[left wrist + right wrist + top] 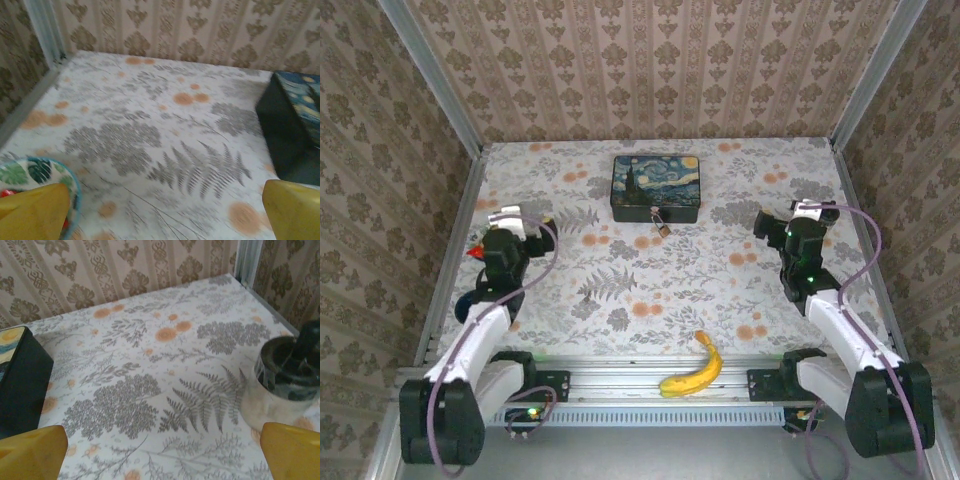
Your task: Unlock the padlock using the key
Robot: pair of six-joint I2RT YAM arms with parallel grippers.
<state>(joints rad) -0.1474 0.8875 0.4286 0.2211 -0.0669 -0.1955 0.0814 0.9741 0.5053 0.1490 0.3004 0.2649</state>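
The left pincer (165,214) is released, its yellow fingertips (35,210) spread wide over the flowered table (610,290). The right pincer (164,452) is released too, its tips equally far apart.

The padlock (661,224) sits ahead of both pincers and between them, to the right of the left one and to the left of the right one. It rests against the near side of the starry-night tin (656,188); at this size it may be hooked to the tin's clasp or only lying against it.

The tin's dark wall stands ahead-right of the left pincer and ahead-left of the right one. A leaf-patterned bowl (30,172) with a blue rim lies just beside the left pincer's left fingertip. A pale pot (285,385) with a dark top stands just ahead of the right pincer's right fingertip. A banana (693,370) lies well behind both pincers, near the arm bases.
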